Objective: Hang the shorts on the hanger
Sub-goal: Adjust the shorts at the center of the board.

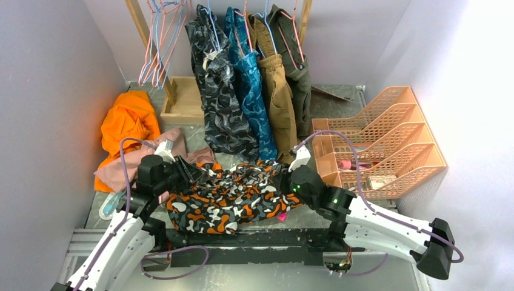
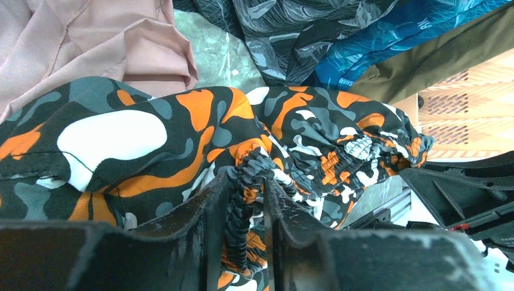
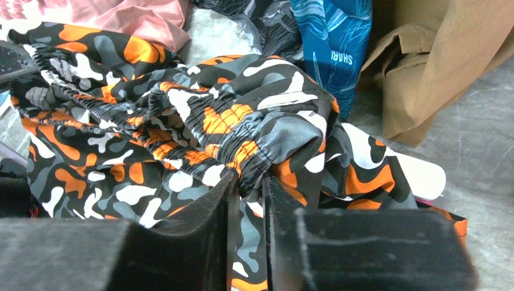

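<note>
**Both claws on the waistband, shorts on the table**

Starting far left of the shorts (image 1: 230,197): an orange garment (image 1: 127,124) is heaped against the wall. A dusty-pink garment (image 1: 130,170) is spread just beside the shorts, touching their left edge. Behind that, up and left of the shorts, a bunch of empty wire hangers (image 1: 159,42), pink and blue, dangles over a wooden rack base (image 1: 182,100).

Now the left claw (image 1: 188,170), at the shorts' left end. Its wrist view shows the fingers nearly together with the gathered elastic waistband pinched between them.

The shorts themselves lie crumpled on the table, stretched between the two arms, orange, black, white and grey all over.

Crowding in right behind them is a row of hanging clothes. There is a grey-black camo pair (image 1: 218,91), a blue patterned piece (image 1: 248,85), a tan pair (image 1: 279,97) and an olive one (image 1: 297,60). Their hems come down to the shorts' back edge.

Over to the right claw (image 1: 290,179), at the shorts' right end. It has the same narrow gap, with a fold of waistband nipped between the fingers.

Right of the shorts sits a peach plastic file tray (image 1: 394,100) with slanted slots. One slot holds a small pink object (image 1: 345,164) and another a flat packet (image 1: 379,180), both too small to name.
</note>
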